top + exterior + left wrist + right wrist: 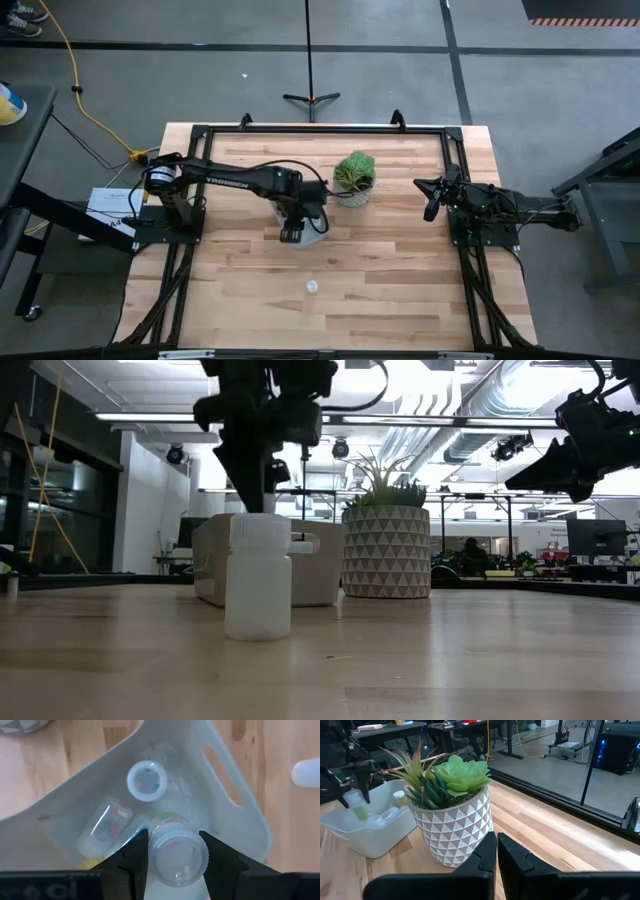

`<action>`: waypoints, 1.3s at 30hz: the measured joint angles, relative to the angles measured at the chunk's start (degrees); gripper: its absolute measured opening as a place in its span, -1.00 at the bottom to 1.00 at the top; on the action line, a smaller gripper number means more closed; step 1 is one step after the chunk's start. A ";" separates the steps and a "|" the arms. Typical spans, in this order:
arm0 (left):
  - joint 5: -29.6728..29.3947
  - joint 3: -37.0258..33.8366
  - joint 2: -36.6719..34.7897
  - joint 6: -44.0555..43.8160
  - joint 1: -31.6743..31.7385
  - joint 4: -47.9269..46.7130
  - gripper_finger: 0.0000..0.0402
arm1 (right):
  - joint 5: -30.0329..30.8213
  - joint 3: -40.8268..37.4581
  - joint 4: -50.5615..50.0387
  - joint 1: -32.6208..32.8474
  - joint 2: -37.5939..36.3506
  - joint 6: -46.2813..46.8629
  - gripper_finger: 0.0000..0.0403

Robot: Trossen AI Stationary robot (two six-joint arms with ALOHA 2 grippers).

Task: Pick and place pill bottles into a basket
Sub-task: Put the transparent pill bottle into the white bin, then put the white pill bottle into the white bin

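Observation:
My left gripper (292,235) is over the pale grey-blue basket (312,228), shut on a greenish-tinted pill bottle (176,851). The right wrist view shows this bottle (358,808) above the basket's (375,840) inside. Several bottles lie or stand in the basket, one upright (146,781) and one on its side (102,827). One more bottle (312,287) stands upright on the table nearer the front; it also shows in the low view (258,575). My right gripper (497,845) is shut and empty, held above the table at the right (432,200). My left gripper pinches the greenish bottle by its upper end, at the ribbed cap (156,851), between its two fingers (136,855). The fingers come from above, pointing down. The bottle hangs below them (360,812), roughly upright, lifted clear over the basket's inside.
A white patterned pot with a green plant (354,178) stands just to the right of the basket, touching or nearly touching it. A black frame (320,128) runs round the table's edges. Bare wood lies toward the front and right (400,290).

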 joint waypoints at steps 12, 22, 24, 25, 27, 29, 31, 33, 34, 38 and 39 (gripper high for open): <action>2.89 -9.11 0.00 1.07 -0.01 8.73 -0.09 | 0.43 0.00 -0.16 0.00 0.00 0.00 -0.97; 1.38 -9.89 0.00 1.13 0.00 10.36 0.12 | 0.61 0.02 -0.17 0.00 0.00 0.00 -0.97; 1.38 -9.89 0.00 1.11 0.00 10.39 0.18 | 1.08 0.02 -0.17 0.00 0.00 0.00 -0.97; 1.38 -9.89 0.00 1.16 0.00 10.50 0.21 | 1.15 0.02 -0.17 0.00 0.00 0.00 -0.97; 1.40 -9.89 0.00 1.29 0.00 10.51 0.26 | 1.15 0.02 -0.19 0.00 0.00 0.00 -0.97; 1.41 -9.01 0.06 1.01 0.00 9.16 0.30 | 1.14 0.02 -0.21 0.00 0.00 0.00 -0.97; 1.37 -6.74 0.09 0.90 0.00 6.79 0.33 | 1.18 0.02 -0.23 0.00 0.00 0.00 -0.97; 1.09 -4.23 0.07 1.26 0.00 5.21 0.33 | 1.19 0.04 -0.35 0.00 0.00 0.00 -0.97; 1.07 -3.05 0.07 1.65 0.00 4.63 0.32 | 1.19 0.07 -0.44 0.00 0.00 0.00 -0.97; 2.84 1.37 0.07 2.38 -0.41 4.58 0.28 | 1.18 0.09 -0.42 0.00 0.00 0.00 -0.97; 4.24 2.26 0.07 2.40 -0.75 4.58 0.27 | 1.01 0.09 -0.42 0.00 0.00 0.00 -0.97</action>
